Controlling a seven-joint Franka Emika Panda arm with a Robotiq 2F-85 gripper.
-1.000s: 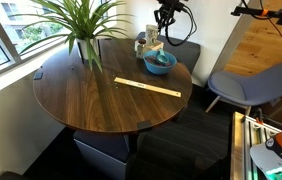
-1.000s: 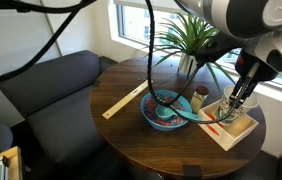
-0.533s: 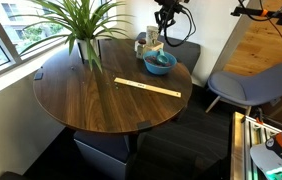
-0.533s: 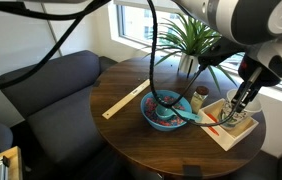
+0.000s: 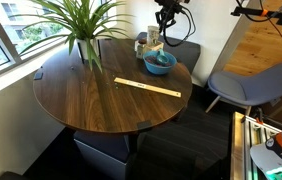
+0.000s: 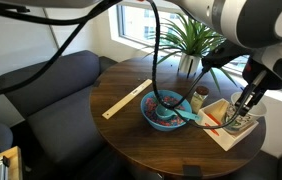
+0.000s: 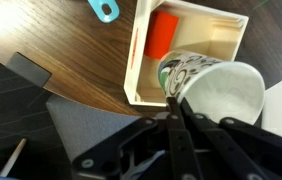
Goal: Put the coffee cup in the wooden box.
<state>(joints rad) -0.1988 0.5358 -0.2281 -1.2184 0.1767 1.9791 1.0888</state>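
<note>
In the wrist view my gripper (image 7: 176, 100) is shut on the rim of the cream-white coffee cup (image 7: 221, 95). The cup has a green-blue pattern and its open mouth faces the camera. It hangs over the near edge of the light wooden box (image 7: 138, 60), which holds a red object (image 7: 162, 35). In an exterior view my gripper (image 6: 243, 110) is low over the box (image 6: 226, 136) at the table's edge, and the cup is partly hidden by the fingers. In an exterior view the gripper (image 5: 159, 28) holds the cup (image 5: 153, 38) at the far side of the table.
A blue bowl (image 6: 166, 112) stands next to the box, also in an exterior view (image 5: 159, 63). A long pale wooden strip (image 5: 148, 87) lies on the round dark table (image 5: 91, 95). A potted plant (image 5: 81, 25) stands at the back. A grey sofa (image 6: 41, 85) is beside the table.
My gripper has come down with the cup, closer to the wooden box. Nothing else has moved.
</note>
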